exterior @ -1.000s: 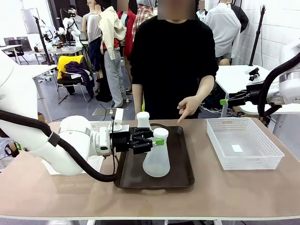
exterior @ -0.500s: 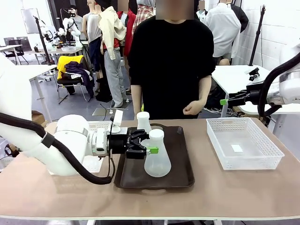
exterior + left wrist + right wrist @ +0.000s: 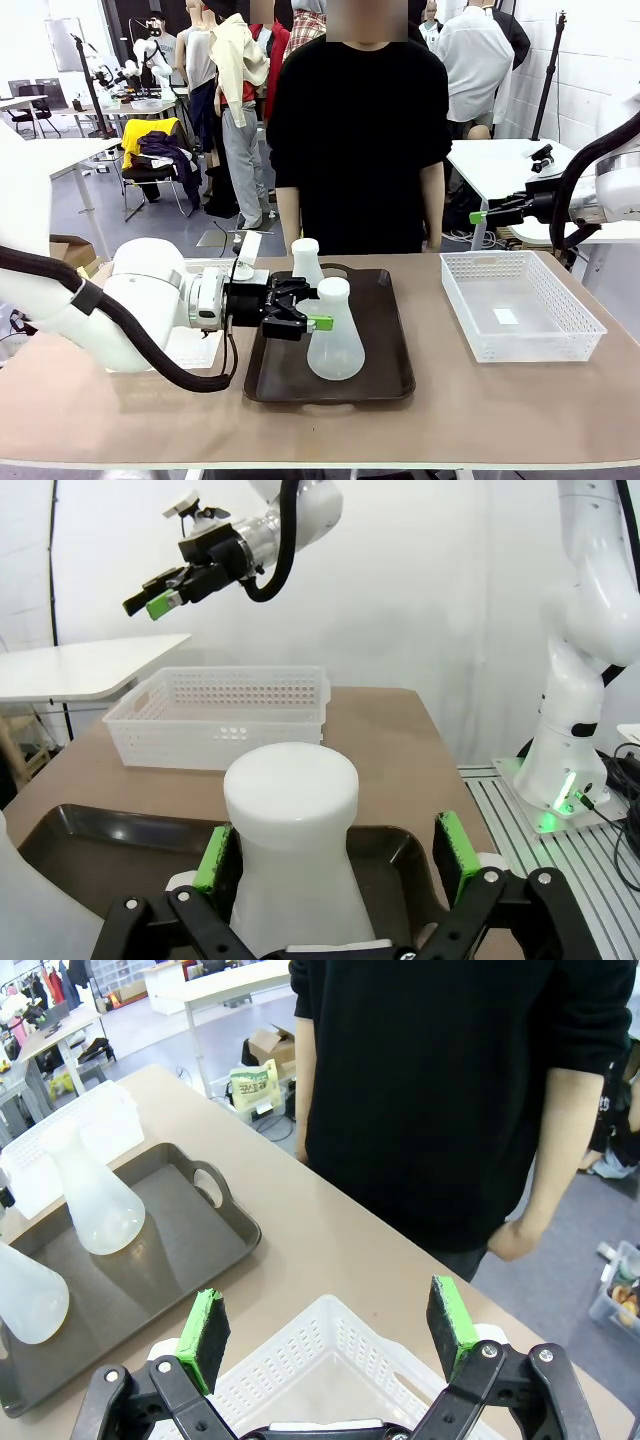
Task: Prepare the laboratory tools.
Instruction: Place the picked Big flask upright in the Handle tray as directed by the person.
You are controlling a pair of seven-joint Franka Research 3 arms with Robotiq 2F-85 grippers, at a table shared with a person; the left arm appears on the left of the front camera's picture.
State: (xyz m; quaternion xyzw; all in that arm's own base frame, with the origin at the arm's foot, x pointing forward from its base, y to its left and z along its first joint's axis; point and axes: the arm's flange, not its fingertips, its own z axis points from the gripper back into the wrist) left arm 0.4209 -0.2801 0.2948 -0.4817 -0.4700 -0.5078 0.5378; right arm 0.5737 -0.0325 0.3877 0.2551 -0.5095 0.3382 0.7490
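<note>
A second ago the left gripper was clamped on the neck of the near flask; now its jaws have sprung wide and the arm has drawn back a little toward the table's left edge. The person's hand, which had been pointing over the tray, has dropped to their side.

The left arm reaches in low and level from the left, its fingers pointing across the dark tray. The fingers stand either side of the flask's neck — spread apart, released, gripping nothing. That flask stands upright on the tray, near its middle. The second flask stands upright at the tray's far left corner, just behind the gripper.

To the right lies the white mesh basket, well apart from the tray. The right gripper hangs above the basket's far edge — jaws fully spread, holding nothing.
</note>
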